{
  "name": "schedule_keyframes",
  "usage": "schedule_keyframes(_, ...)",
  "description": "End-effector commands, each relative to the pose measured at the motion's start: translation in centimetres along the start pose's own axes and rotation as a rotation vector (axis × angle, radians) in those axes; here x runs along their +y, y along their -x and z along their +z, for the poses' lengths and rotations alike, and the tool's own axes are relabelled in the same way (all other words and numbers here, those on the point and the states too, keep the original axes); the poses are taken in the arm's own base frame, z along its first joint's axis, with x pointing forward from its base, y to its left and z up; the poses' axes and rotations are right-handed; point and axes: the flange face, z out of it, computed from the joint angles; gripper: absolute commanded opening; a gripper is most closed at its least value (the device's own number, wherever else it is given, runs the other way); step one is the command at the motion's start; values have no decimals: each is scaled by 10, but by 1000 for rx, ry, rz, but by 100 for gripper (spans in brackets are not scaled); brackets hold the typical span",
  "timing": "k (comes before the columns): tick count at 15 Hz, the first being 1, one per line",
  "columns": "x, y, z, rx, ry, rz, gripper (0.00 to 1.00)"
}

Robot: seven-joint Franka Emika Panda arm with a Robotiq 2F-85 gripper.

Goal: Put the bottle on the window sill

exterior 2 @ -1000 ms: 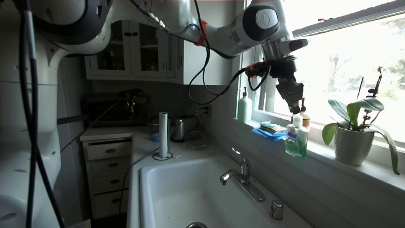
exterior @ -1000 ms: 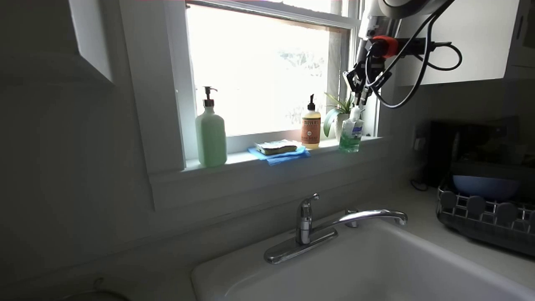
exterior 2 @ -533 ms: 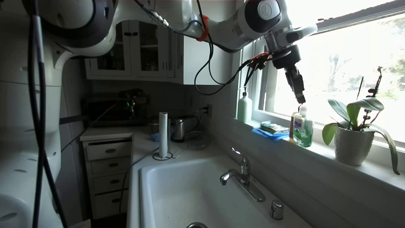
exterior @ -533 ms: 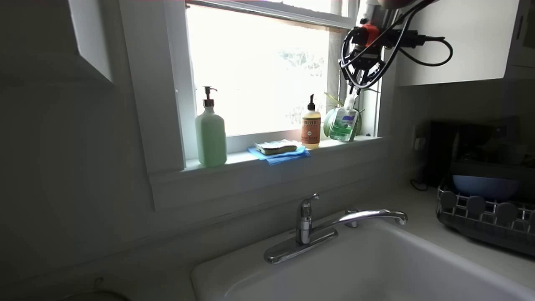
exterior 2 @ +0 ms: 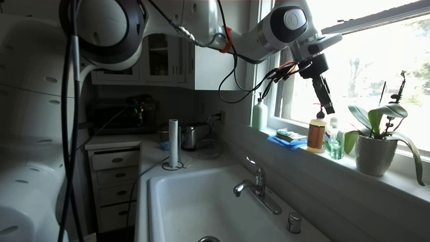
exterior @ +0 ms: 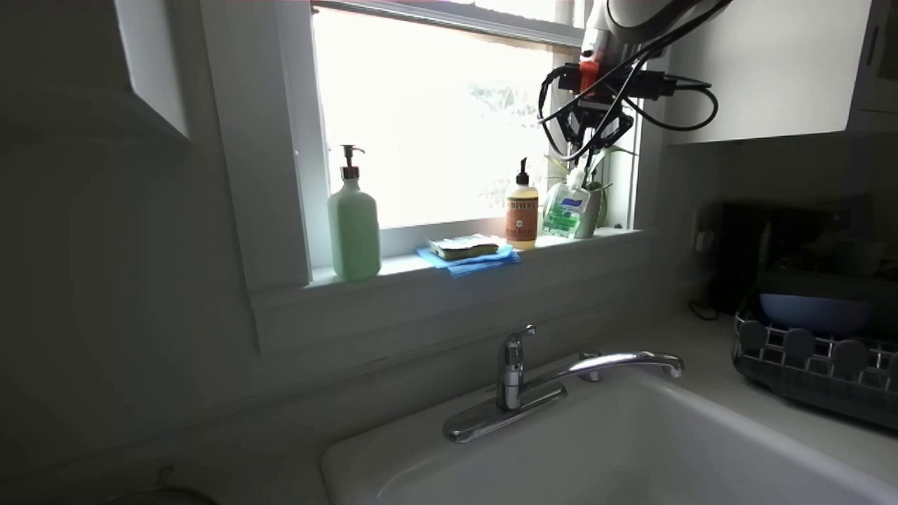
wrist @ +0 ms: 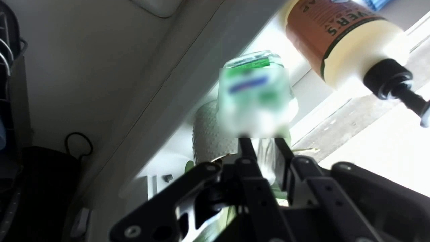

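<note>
The clear bottle with green liquid and a white pump top shows in both exterior views and, partly blurred, in the wrist view. My gripper points down with its fingers around the pump top. In the wrist view, the fingertips stand close on both sides of the pump; the contact is blurred. The bottle leans in an exterior view. Its base is over or on the white window sill, between the orange-labelled soap bottle and the plant pot; I cannot tell whether it touches.
The orange-labelled soap bottle stands close beside the held bottle. A potted orchid stands on its other side. A sponge on a blue cloth and a tall green pump bottle are farther along the sill. The faucet is below.
My gripper has carried the bottle from in front of the sill inward over it, to between the soap bottle and the plant. The soap bottle now shows uncovered in both exterior views.
</note>
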Motion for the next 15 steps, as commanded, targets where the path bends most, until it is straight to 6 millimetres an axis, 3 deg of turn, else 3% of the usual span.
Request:
schedule_keyframes(1,-19,-3,5,36,16,65,5)
schedule_keyframes(8,-38,-4,13,49,52,113,8)
schedule_keyframes(9,-40,-4,14,49,56,114,31)
schedule_keyframes(10,-42,-4,15,51,59,112,44)
schedule_keyframes(15,-49,-6,21,58,53,110,77)
